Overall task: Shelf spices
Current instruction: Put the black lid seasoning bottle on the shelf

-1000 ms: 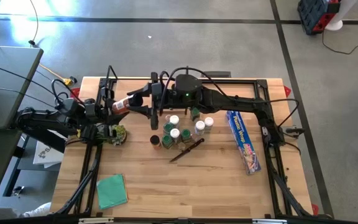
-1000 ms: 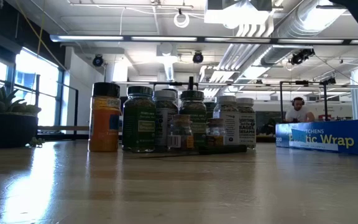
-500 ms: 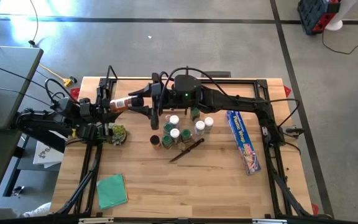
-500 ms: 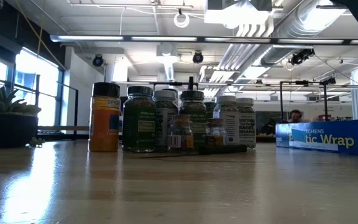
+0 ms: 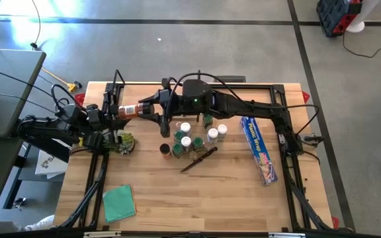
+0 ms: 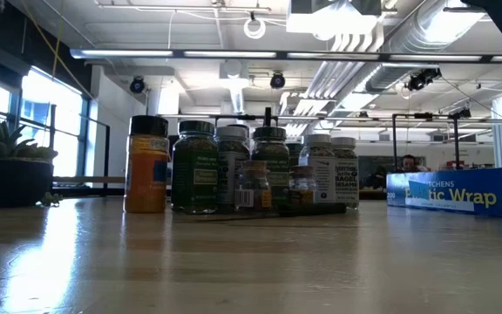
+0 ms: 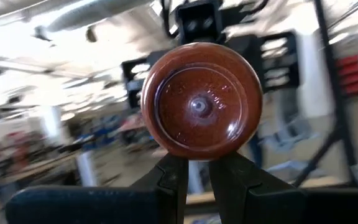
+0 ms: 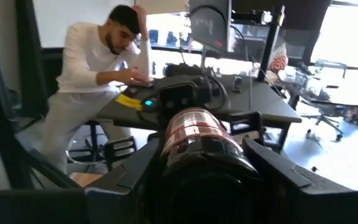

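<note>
Gripping jar [image 5: 129, 110]: left pincer [image 5: 116, 112] shut just below it now | right pincer [image 5: 152, 109] clasps its cap, moved leftward

The wooden desk [image 5: 197, 192] carries clustered spice jars [image 5: 192, 137], a knife [image 5: 198, 159], a blue wrap box [image 5: 259, 150], a green cloth [image 5: 118, 201] and a plant [image 5: 124, 141].

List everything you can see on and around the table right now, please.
Small cylindrical spice jars: about ten, white, green or dark caps, mid-table.
Labelled jar with red-brown end: one, raised between the tools, rear left.
Long plastic-wrap box: one, blue, right side.
Dark-handled knife: one, beside the jars.
Flat cloth: one, green, front left.
Small plant: one, green, left side.
Person: one, white top, at a desk beyond.
Right tool: gripping the raised jar.
Left tool: at its other end.
</note>
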`<control>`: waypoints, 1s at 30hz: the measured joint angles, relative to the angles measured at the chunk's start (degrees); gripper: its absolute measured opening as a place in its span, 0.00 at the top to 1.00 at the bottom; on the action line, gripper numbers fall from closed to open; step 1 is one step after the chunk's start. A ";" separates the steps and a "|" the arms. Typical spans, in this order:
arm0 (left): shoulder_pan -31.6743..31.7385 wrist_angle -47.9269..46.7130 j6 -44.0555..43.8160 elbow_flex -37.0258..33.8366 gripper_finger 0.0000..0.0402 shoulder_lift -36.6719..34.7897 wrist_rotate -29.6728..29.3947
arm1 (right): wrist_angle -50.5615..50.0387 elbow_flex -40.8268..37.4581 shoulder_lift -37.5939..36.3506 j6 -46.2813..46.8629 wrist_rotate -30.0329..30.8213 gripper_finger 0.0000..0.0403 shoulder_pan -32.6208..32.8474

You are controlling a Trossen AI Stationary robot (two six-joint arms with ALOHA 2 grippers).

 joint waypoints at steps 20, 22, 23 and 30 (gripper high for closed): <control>1.34 -34.64 -20.36 9.26 0.65 4.14 -19.76 | -16.02 -0.09 2.81 -10.72 4.48 0.53 -24.50; 2.80 -34.51 -22.04 9.26 0.65 5.72 -17.42 | -16.43 -0.09 3.76 -12.33 3.73 0.53 -25.27; 3.73 -34.21 -22.43 9.26 0.65 6.74 -15.92 | -16.25 -0.09 4.28 -13.81 3.66 0.53 -25.52; 13.00 -30.80 -23.67 9.24 0.64 15.42 -5.90 | -17.35 -0.07 6.61 -19.91 3.34 0.53 -27.74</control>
